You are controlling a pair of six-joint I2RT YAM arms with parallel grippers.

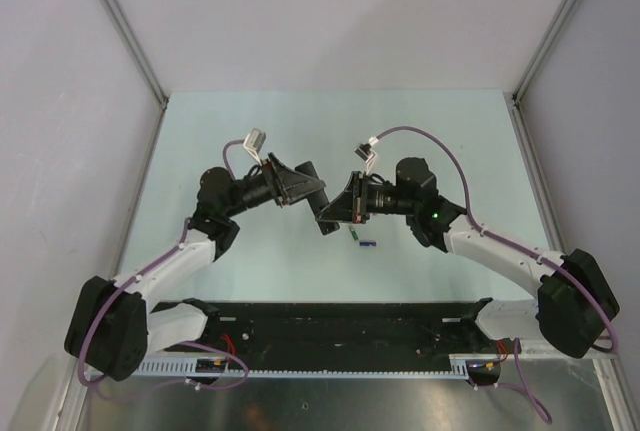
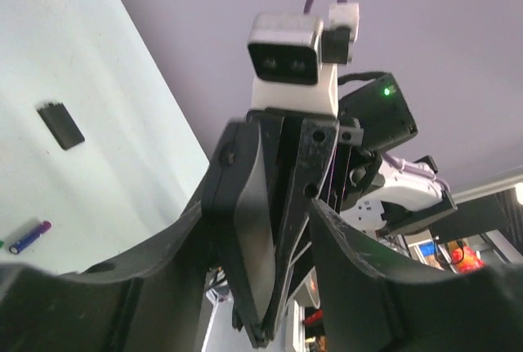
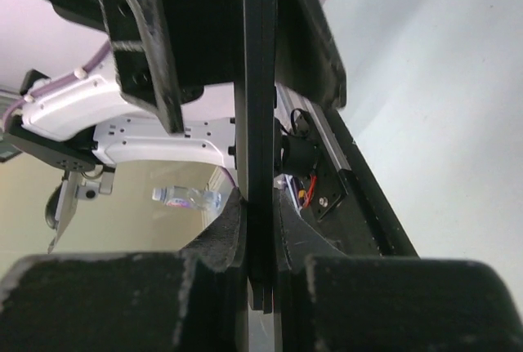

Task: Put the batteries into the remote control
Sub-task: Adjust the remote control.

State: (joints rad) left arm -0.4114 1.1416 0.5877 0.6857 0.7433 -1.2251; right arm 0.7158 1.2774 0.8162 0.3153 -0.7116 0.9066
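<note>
Two batteries (image 1: 366,244) lie on the table (image 1: 250,121) at 4 o'clock of the remote (image 3: 260,123), which my right gripper (image 1: 340,213) clamps edge-on in the air, I judge so the left gripper (image 1: 308,191), jaws wide either side, can regrip it.

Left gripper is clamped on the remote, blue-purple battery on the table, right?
No: the right gripper is clamped on the remote, as the right wrist view shows; the left gripper is open. The blue-purple battery is on the table.
</note>
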